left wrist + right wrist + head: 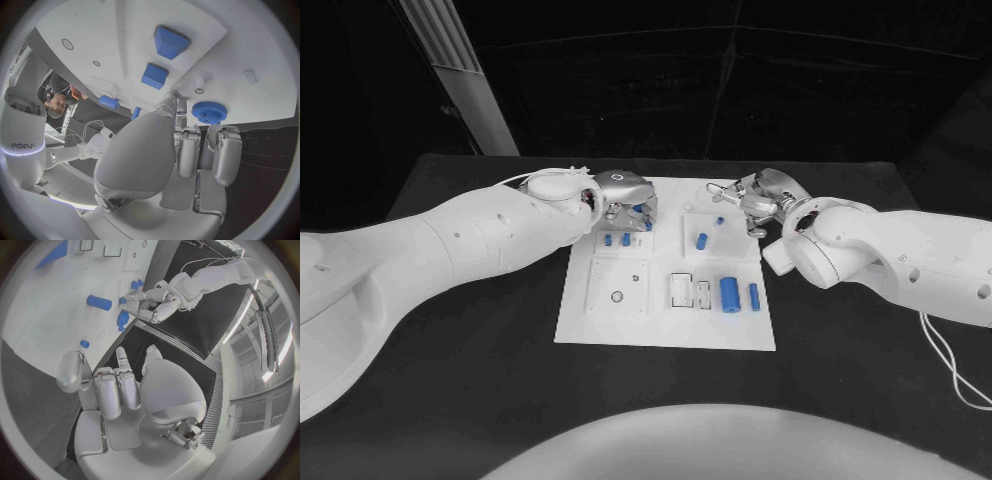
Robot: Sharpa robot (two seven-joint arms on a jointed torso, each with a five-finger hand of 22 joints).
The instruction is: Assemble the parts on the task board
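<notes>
Left wrist view: blue gear (209, 112) just beyond left hand (187, 150) fingertips; fingers together, holding a small blue part.

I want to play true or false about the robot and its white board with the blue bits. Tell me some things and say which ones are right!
1. Both hands are at the far end of the task board. True: the left hand and the right hand are both up there.
2. The right hand is holding the long blue cylinder. False: that cylinder lies by itself on the near part of the board, away from both hands.
3. A blue gear sits close to the left hand's fingers. True.
4. The board lies on a white table. False: the table is black.
</notes>
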